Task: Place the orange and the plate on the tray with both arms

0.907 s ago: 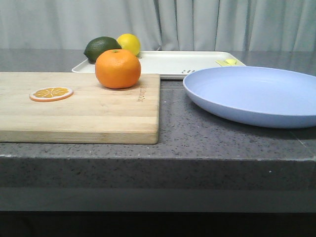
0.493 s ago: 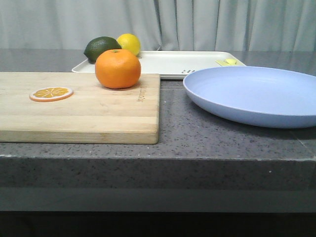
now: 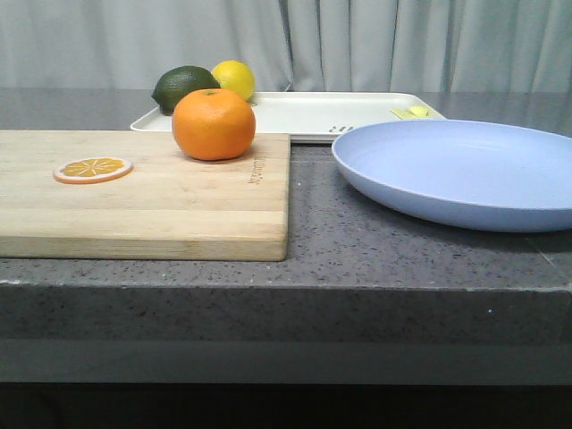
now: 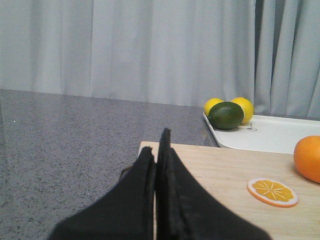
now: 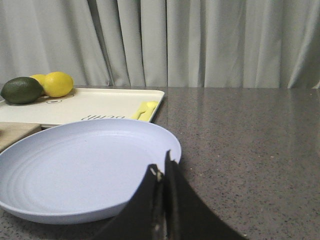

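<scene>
The orange [image 3: 214,123] sits on the far right part of the wooden cutting board [image 3: 161,201]; its edge shows in the left wrist view [image 4: 308,158]. The pale lavender-blue plate [image 3: 465,170] lies on the counter right of the board, also in the right wrist view [image 5: 75,170]. The cream-white tray [image 3: 304,114] lies behind both, seen too in the wrist views [image 4: 270,134] [image 5: 85,105]. My left gripper [image 4: 157,150] is shut and empty over the board's left end. My right gripper [image 5: 162,167] is shut and empty at the plate's near right rim. Neither gripper shows in the front view.
A dark green lime [image 3: 183,88] and a yellow lemon [image 3: 233,79] sit at the tray's left end; the left wrist view shows a second lemon [image 4: 212,106] there. An orange slice disc [image 3: 93,169] lies on the board. Grey curtains hang behind the speckled counter [image 3: 357,241].
</scene>
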Controlling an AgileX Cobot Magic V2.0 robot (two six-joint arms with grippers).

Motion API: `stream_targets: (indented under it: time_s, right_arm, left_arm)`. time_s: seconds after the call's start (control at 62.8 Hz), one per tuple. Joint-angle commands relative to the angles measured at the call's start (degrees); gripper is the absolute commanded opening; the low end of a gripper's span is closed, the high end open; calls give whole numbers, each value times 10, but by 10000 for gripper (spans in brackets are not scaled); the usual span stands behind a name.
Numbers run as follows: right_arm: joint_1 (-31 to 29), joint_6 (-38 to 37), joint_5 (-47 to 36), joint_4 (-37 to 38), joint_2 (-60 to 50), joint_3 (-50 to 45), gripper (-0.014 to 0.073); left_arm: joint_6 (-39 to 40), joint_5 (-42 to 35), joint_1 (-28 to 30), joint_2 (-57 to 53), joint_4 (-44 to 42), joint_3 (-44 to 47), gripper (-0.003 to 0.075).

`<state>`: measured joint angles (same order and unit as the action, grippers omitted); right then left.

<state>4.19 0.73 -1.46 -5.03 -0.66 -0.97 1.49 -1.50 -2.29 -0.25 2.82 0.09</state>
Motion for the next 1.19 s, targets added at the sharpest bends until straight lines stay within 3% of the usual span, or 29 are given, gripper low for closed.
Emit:
stream_targets:
  time_s: [0.0, 0.207, 0.446, 0.621, 0.732, 1.178]
  right_arm:
    - [-1, 4, -23, -7, -10, 39, -67]
    - [-1, 4, 88, 7, 30, 151, -67]
    - [-1, 4, 231, 73, 149, 314, -67]
    - [-1, 4, 315, 81, 241, 415, -67]
    - [-1, 4, 354, 81, 288, 445, -67]
    - [-1, 4, 362, 81, 381, 424, -48]
  left_arm:
    - [2, 1, -1, -8, 11, -44, -20]
    - [2, 189, -1, 4, 13, -210, -20]
    - [2, 309, -1, 110, 13, -391, -20]
    - [2, 393, -1, 211, 13, -482, -20]
    - [2, 393, -1, 265, 17, -491, -20]
    - [2, 397, -1, 400, 17, -489, -20]
